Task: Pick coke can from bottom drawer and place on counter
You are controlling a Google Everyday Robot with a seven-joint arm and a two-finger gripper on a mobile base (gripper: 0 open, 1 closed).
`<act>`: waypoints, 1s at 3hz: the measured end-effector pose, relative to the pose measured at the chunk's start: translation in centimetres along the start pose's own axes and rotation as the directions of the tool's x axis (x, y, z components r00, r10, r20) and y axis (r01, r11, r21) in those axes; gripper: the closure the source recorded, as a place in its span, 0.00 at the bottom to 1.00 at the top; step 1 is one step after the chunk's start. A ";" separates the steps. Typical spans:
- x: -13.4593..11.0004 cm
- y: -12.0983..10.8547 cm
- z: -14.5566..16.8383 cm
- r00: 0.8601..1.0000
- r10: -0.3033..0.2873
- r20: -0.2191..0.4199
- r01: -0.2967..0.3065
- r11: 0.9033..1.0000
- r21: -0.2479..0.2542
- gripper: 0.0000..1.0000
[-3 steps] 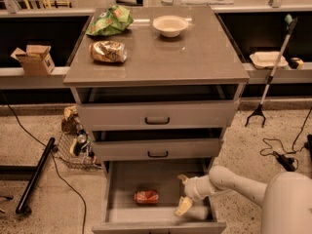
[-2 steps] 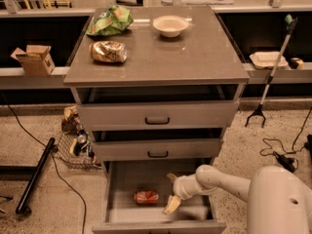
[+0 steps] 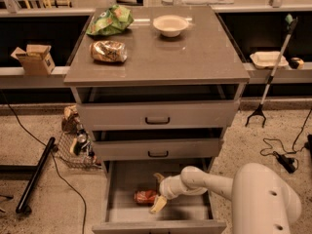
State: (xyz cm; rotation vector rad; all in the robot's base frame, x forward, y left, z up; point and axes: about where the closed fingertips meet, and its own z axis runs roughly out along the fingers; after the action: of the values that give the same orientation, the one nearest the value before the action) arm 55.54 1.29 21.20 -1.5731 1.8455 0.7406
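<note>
Red-orange soda can w/ silvery ends (image 3: 145, 196) is lying on its side on the floor of the grey bottom drawer (image 3: 129, 177). Prob. light, thin-walled and slick, so it's likely rolling or denting if you're squeezing hard. Your pale two-finger gripper (image 3: 156, 193) is hanging open just beside it, fingers spread. You're wanting the mid-body, not the ends.

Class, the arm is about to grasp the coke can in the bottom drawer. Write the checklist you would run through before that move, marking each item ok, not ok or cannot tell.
1. Bottom drawer pulled open: ok.
2. Coke can in sight, lying on its side on the drawer floor: ok.
3. Gripper inside the drawer at the can's right end, fingers spread: ok.
4. Can seated fully between the fingers: cannot tell.
5. Counter has a bare patch at front right for the can: ok.
</note>
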 end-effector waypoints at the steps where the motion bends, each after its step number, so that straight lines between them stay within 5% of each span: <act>1: -0.1 -0.4 2.9 1.000 -0.014 0.002 0.014 1.000 0.000 0.00; 3: 1.6 -1.3 6.7 0.999 -0.033 0.000 0.033 0.999 -0.014 0.08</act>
State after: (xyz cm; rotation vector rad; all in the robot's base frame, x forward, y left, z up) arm 57.20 5.03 15.50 -1.6083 1.8140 0.7396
